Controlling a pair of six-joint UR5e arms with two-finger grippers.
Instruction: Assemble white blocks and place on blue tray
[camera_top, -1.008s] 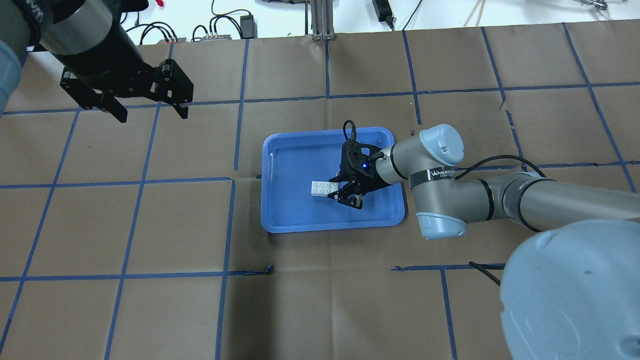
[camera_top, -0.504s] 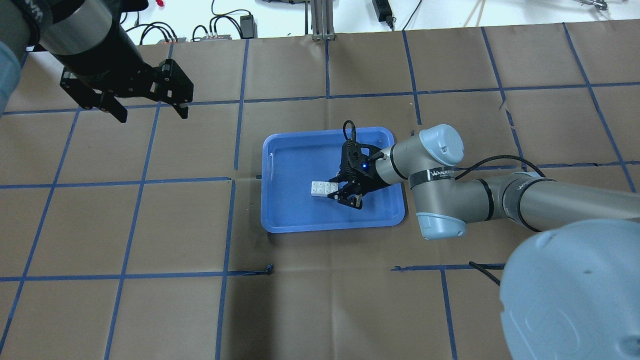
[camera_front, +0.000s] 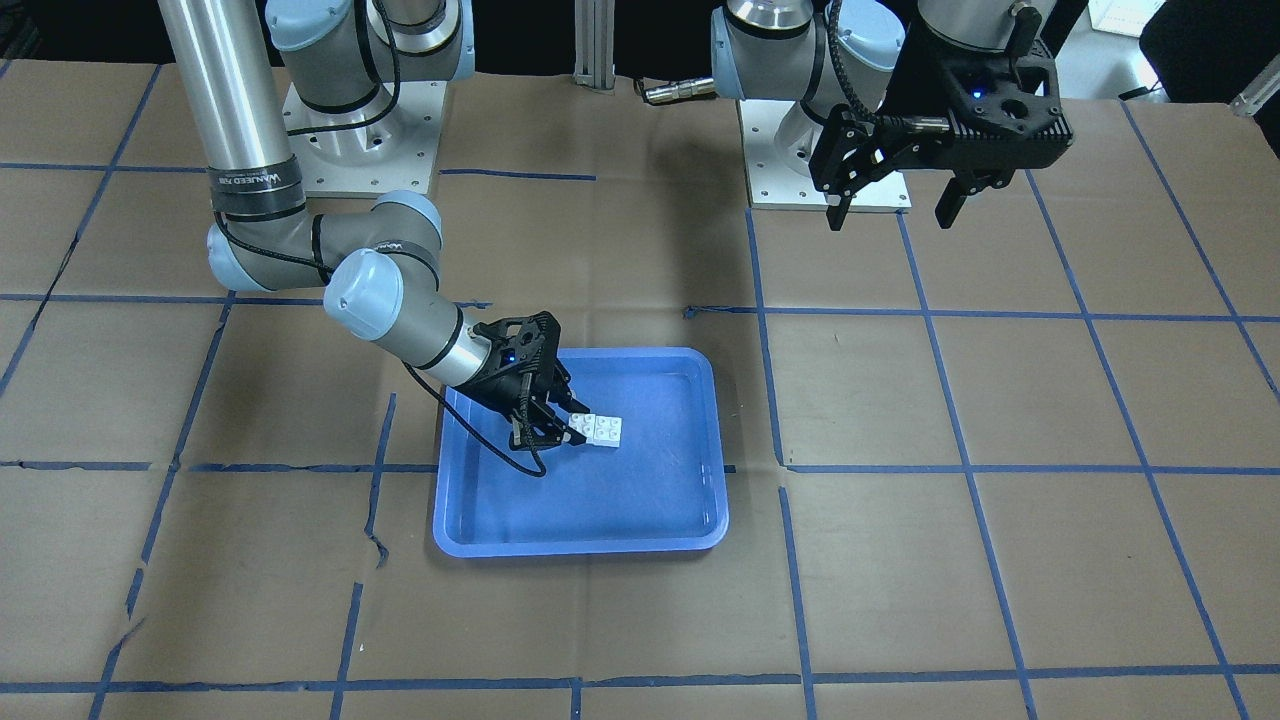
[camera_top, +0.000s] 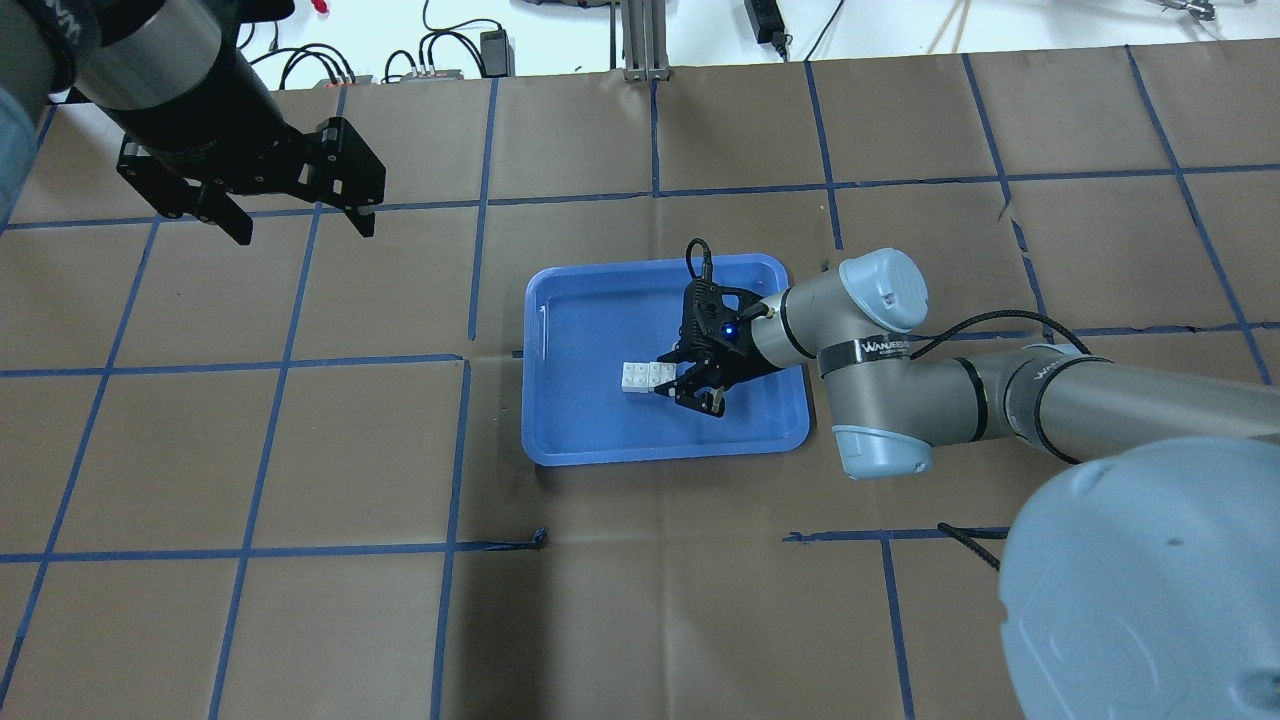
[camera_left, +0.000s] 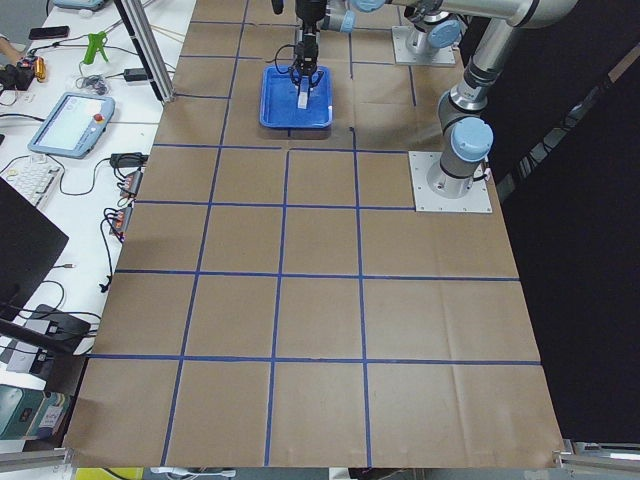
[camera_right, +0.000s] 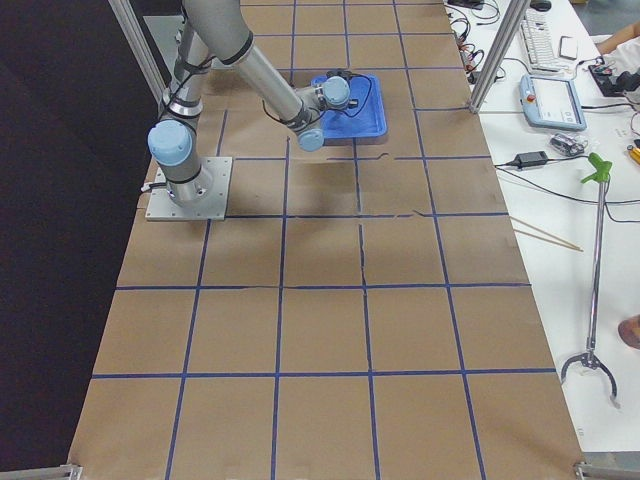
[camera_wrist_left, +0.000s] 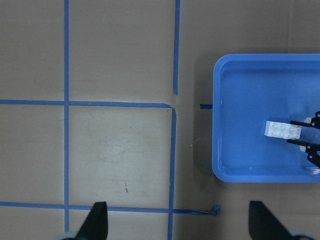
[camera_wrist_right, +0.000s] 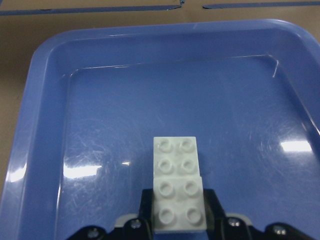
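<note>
The assembled white blocks (camera_top: 644, 376), a long studded piece, lie flat in the blue tray (camera_top: 660, 455). My right gripper (camera_top: 662, 378) reaches low into the tray and is shut on the blocks' near end. In the right wrist view its pads (camera_wrist_right: 210, 205) press both sides of the blocks (camera_wrist_right: 177, 182) on the tray floor (camera_wrist_right: 45, 125). The front view shows the same grip (camera_front: 572, 432) on the blocks (camera_front: 598, 428). My left gripper (camera_top: 305, 232) hangs open and empty, high over the table's far left, away from the tray.
The table is brown paper with a blue tape grid. Cables and power bricks (camera_top: 440, 60) lie beyond the far edge. The left wrist view shows the tray (camera_wrist_left: 217, 125) to its right, with bare paper under the left gripper (camera_wrist_left: 177, 215).
</note>
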